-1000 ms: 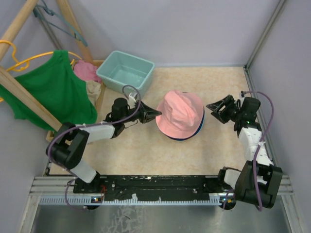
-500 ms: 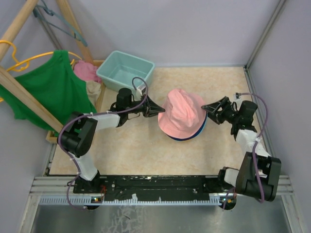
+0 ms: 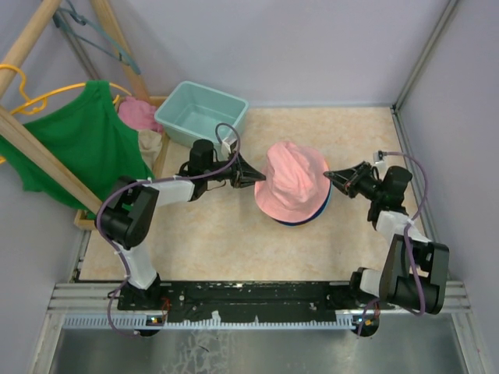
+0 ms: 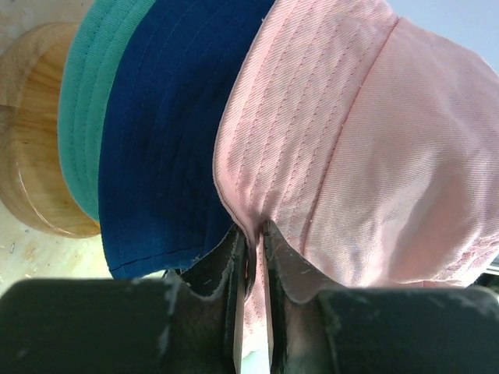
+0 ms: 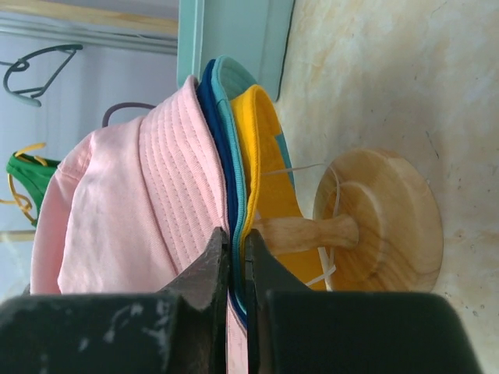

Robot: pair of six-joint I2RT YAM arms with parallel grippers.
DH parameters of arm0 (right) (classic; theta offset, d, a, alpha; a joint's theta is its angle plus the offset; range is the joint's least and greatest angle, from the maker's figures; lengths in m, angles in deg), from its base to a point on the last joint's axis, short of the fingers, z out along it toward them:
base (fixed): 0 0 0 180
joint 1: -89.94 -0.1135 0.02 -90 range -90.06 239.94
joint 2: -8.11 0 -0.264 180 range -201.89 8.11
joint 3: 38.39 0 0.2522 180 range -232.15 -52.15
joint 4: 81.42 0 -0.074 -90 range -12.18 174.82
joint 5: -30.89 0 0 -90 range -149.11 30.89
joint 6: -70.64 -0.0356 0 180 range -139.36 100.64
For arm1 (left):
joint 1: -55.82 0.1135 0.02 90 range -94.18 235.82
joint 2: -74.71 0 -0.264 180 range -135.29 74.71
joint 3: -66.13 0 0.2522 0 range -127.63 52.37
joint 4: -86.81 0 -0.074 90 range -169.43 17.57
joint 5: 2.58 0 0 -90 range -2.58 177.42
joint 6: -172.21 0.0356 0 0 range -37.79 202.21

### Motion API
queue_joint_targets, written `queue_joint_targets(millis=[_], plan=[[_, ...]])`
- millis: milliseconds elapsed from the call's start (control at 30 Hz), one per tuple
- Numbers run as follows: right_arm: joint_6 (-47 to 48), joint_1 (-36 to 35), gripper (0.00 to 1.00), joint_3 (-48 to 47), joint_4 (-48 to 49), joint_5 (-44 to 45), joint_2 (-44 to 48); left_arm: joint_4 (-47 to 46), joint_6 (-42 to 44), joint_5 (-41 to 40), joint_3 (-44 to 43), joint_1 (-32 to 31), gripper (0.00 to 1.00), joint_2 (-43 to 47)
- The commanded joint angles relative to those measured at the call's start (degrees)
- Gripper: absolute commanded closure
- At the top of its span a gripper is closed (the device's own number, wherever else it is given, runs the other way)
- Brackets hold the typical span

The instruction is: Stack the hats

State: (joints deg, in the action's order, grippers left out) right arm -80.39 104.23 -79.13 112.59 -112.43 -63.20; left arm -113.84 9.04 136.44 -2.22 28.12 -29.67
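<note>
The hats sit stacked on a wooden stand (image 5: 382, 218), the pink hat (image 3: 292, 183) on top. Under its brim show the navy hat (image 4: 164, 132), the teal hat (image 4: 86, 101) and the orange-yellow hat (image 5: 261, 156). My left gripper (image 3: 253, 181) is at the stack's left side, shut on the pink hat's brim (image 4: 257, 195). My right gripper (image 3: 329, 178) is at the right side, shut on the stacked brim edges (image 5: 236, 234), pink on one side and yellow on the other.
A teal tub (image 3: 201, 114) stands behind the left arm. A green tank top (image 3: 78, 148) hangs on a wooden rack (image 3: 47, 167) at far left, with a pink cloth (image 3: 139, 114) beside it. Walls close the right and back.
The right gripper has moved in to the stack's side. The right gripper, open before, has shut on the brim edges. The left gripper stays pinched on the pink brim.
</note>
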Motion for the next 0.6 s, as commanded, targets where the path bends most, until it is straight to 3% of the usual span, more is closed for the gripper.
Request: queue_joint_targets(millis=[0, 567], plan=[[0.1, 0.0, 1.00, 0.2, 2.6, -1.0, -1.0, -0.3, 1.5, 1.0, -1.6, -0.2, 0.82, -0.9], [5.4, 2.4, 1.00, 4.8, -0.2, 1.9, -4.5, -6.1, 3.3, -1.1, 12.8, -0.2, 0.91, 3.4]])
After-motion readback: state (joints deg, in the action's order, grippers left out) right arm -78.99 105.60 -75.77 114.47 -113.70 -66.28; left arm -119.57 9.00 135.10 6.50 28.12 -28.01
